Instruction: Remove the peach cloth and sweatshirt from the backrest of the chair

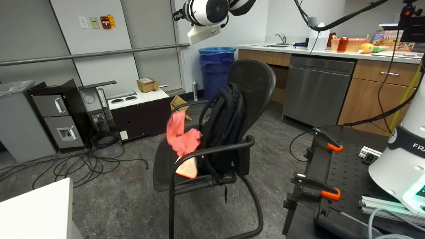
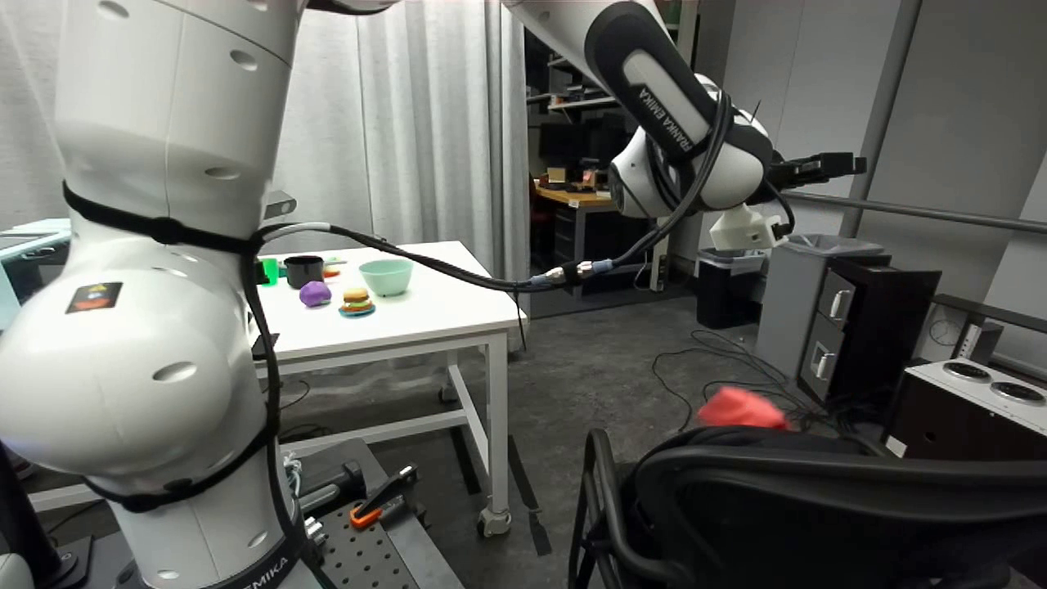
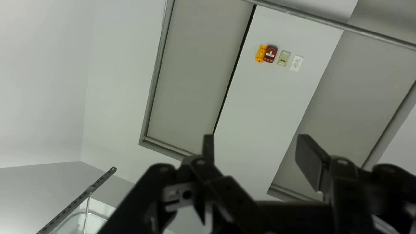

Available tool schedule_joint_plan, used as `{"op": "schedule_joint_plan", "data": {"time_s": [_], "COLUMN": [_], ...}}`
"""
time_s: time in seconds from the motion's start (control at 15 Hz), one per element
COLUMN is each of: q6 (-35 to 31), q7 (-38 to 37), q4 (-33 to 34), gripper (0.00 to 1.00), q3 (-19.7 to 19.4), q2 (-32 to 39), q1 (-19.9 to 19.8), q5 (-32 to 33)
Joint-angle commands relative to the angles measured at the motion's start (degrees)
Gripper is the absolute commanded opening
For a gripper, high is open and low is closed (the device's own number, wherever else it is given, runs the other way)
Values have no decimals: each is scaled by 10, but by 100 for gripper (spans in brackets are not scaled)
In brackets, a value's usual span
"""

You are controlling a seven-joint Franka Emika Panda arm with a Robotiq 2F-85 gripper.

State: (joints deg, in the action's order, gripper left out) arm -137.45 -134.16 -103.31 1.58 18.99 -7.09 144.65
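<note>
A coral-peach cloth (image 1: pixel 182 137) shows over the seat of a black mesh chair (image 1: pixel 254 78), in front of a black backpack (image 1: pixel 225 122) leaning on the backrest. Its upper part stands up and its lower part is paler; I cannot tell whether it rests on the seat or is falling. In an exterior view the cloth (image 2: pixel 740 407) is blurred, partly hidden behind the backrest (image 2: pixel 859 507). No sweatshirt can be made out. My gripper (image 1: pixel 176 15) is high above the chair, also in an exterior view (image 2: pixel 855 165). In the wrist view its fingers (image 3: pixel 255 146) are apart with nothing between them.
A white table (image 2: pixel 425 319) holds a mint bowl (image 2: pixel 386 276) and toy food. A toy stove (image 1: pixel 139 99), loose cables (image 1: pixel 89 162) and blue bins (image 1: pixel 217 73) stand beyond the chair. A wall rail (image 1: pixel 132 50) runs behind the gripper. Chair armrests (image 1: pixel 212 151) flank the seat.
</note>
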Motion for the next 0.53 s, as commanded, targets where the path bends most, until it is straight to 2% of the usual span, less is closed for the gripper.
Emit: {"op": "schedule_joint_plan", "data": {"time_s": [0.0,0.07,0.2,0.33,0.47], "q6": [45,45,18,-14,-92], "q7": [-37,-34,-49,-44,-26], "q4": [-24,-27,-41,-42,-32], "gripper": [97,100,100,100,100], "q3": [1,0,-7,-12,-17], "q2": [0,-1,-5,-11,-18], "q1": [0,-1,-16,-27,-45], "q5": [-3,-8,6,-7,-33]}}
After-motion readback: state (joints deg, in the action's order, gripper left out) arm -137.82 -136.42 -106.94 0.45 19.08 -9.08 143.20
